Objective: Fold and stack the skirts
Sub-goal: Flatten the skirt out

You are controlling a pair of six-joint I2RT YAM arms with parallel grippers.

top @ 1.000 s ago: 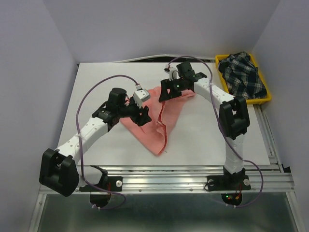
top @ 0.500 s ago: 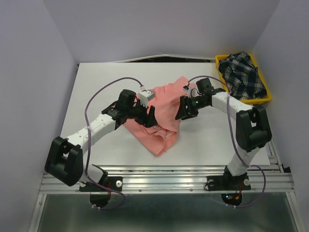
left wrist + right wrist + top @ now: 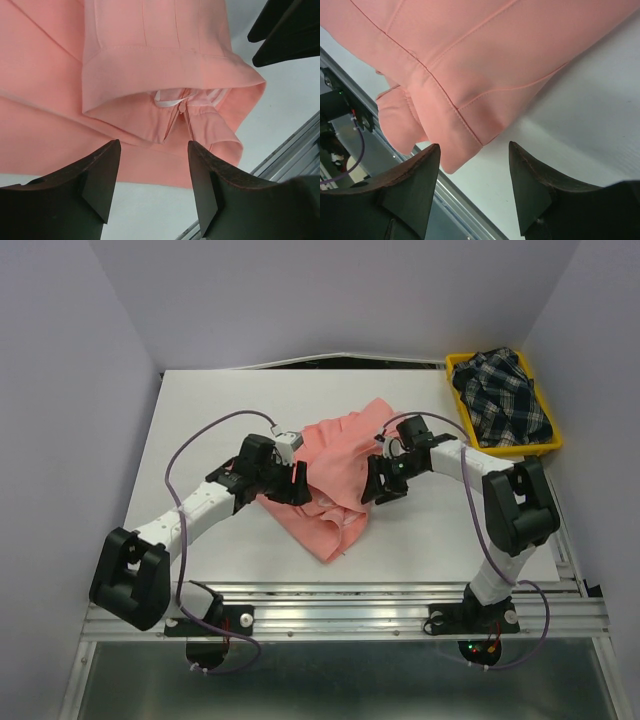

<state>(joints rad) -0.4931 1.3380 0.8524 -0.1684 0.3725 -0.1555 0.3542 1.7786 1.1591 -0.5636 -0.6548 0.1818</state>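
Salmon-pink skirt (image 3: pixel 335 465) lies rumpled, partly folded, mid-table (image 3: pixel 200 410); left gripper (image 3: pixel 297 485) at its left edge, fingers spread, holding nothing; right gripper (image 3: pixel 380 485) at its right edge, likewise spread and empty; plaid skirt (image 3: pixel 505 395) heaped in yellow tray (image 3: pixel 535 449), far right corner.
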